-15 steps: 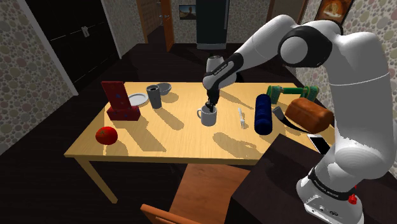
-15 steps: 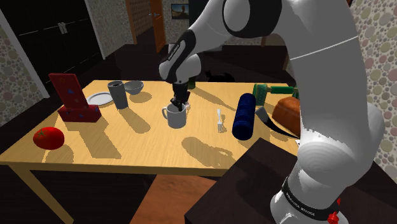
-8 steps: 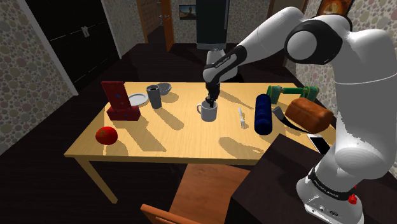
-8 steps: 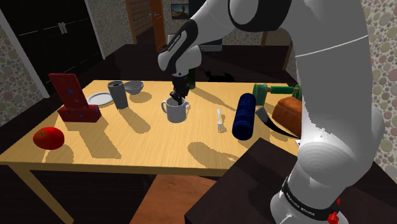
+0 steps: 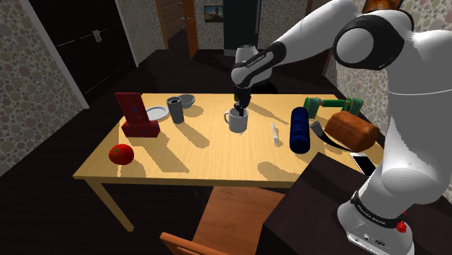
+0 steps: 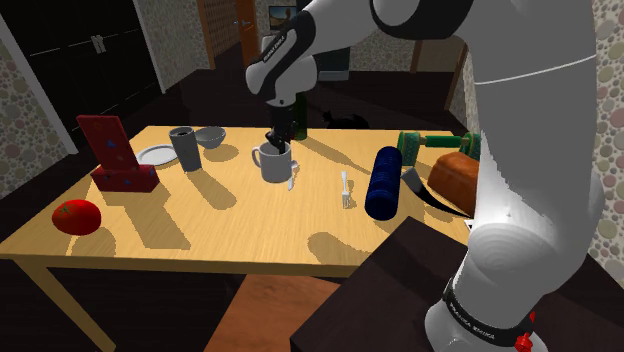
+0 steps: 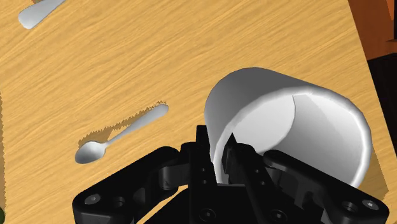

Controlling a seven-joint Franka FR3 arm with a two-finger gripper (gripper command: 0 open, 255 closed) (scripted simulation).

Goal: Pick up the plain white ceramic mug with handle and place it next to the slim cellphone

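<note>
Item: white mug [image 5: 237,123], upright, handle toward the shoulder view's left.
End effector [image 7: 219,149]: clamped on the mug's wall, one finger inside, one outside.
Location: mid-surface [image 5: 181,159], seemingly just clear of it.
Cellphone [image 5: 363,162]: well apart, toward the shoulder view's right, right of the blue cylinder [image 5: 300,129], at the table's edge.
</note>
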